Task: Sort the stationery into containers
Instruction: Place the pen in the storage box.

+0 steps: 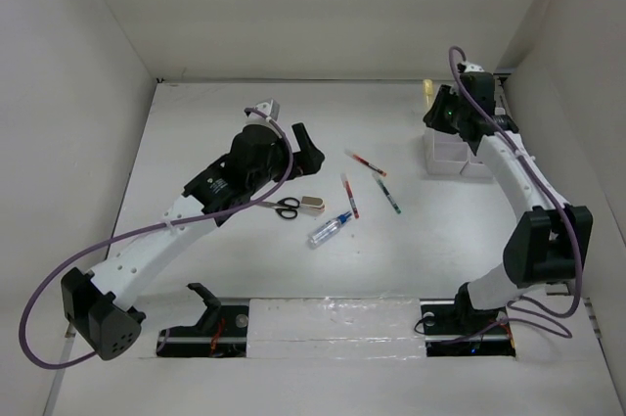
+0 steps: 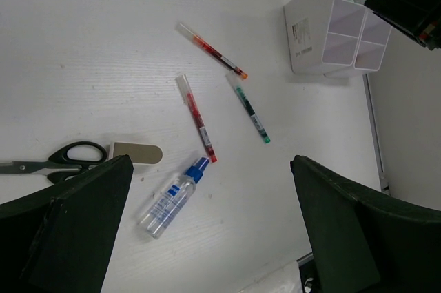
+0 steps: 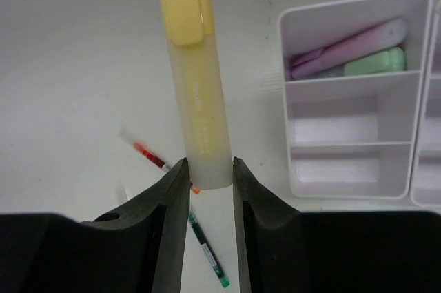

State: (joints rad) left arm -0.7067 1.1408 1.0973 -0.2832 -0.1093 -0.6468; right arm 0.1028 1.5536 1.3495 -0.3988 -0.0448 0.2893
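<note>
My right gripper (image 3: 210, 169) is shut on the lower end of a yellow highlighter (image 3: 196, 86), held above the table just left of a white container (image 3: 355, 77). Its far compartment holds a pink highlighter (image 3: 351, 45) and a green highlighter (image 3: 375, 62). A second container (image 2: 372, 48) stands against the first. My left gripper (image 2: 210, 169) hangs open and empty over a clear blue-capped bottle (image 2: 172, 200). Around it on the table lie black scissors (image 2: 62, 158), a beige block (image 2: 138, 153), two red pens (image 2: 196, 119) (image 2: 212, 50) and a green pen (image 2: 249, 108).
White walls close in the table on the left, back and right. The containers (image 1: 445, 154) stand near the right wall, under the right arm. The loose items lie around the table's middle (image 1: 329, 230), in front of the left arm.
</note>
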